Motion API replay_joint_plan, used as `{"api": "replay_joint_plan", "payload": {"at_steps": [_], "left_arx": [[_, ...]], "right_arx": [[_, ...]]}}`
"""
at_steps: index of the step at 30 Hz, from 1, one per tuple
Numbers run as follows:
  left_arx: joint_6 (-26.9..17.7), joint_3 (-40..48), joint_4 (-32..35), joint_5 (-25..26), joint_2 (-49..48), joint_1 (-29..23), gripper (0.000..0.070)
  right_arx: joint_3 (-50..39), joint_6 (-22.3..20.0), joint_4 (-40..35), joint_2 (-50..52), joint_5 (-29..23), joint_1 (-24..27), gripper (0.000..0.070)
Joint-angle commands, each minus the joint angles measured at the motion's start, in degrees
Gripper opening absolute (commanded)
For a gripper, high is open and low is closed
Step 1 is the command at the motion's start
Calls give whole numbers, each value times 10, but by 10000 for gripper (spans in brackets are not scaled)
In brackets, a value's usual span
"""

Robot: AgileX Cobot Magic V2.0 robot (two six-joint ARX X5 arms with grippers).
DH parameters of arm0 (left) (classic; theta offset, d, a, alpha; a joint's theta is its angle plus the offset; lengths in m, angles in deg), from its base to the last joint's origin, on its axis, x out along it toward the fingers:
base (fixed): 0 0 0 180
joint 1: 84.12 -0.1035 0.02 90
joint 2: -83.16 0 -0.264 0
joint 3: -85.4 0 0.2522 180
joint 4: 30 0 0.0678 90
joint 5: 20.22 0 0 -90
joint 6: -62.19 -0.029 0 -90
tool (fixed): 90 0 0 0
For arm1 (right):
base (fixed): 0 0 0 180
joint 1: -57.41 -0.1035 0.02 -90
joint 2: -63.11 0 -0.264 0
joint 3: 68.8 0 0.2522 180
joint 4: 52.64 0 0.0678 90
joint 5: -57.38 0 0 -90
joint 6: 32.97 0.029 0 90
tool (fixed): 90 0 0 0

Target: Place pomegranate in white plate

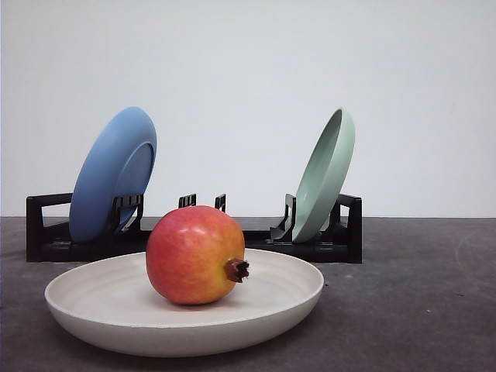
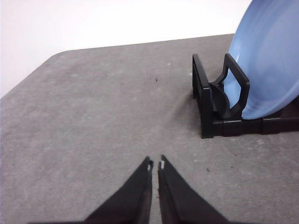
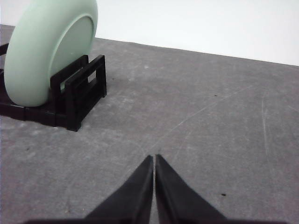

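Note:
The pomegranate (image 1: 195,254), red blending to orange-yellow with a dark brown calyx pointing right, rests inside the white plate (image 1: 93,318) at the front of the table. My left gripper (image 2: 155,164) is shut with nothing in it, low over bare grey table near the rack's blue-plate end. My right gripper (image 3: 154,157) is also shut and holds nothing, over bare table near the rack's green-plate end. Neither gripper touches the fruit or the plate.
A black dish rack (image 1: 194,240) stands behind the white plate. A blue plate (image 1: 112,174) leans in its left end and a pale green plate (image 1: 325,174) in its right end. Grey table stretches to either side of the rack.

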Motion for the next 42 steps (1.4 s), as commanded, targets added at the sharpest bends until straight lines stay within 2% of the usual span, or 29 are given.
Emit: {"api": "replay_joint_plan", "payload": {"at_steps": [1, 42], "left_arx": [[2, 7, 0, -1, -1, -1, 0], [2, 7, 0, -1, -1, -1, 0]], "right_arx": [[-3, 7, 5, 1, -1, 0, 0], [-3, 8, -6, 1, 0, 0, 0]]}}
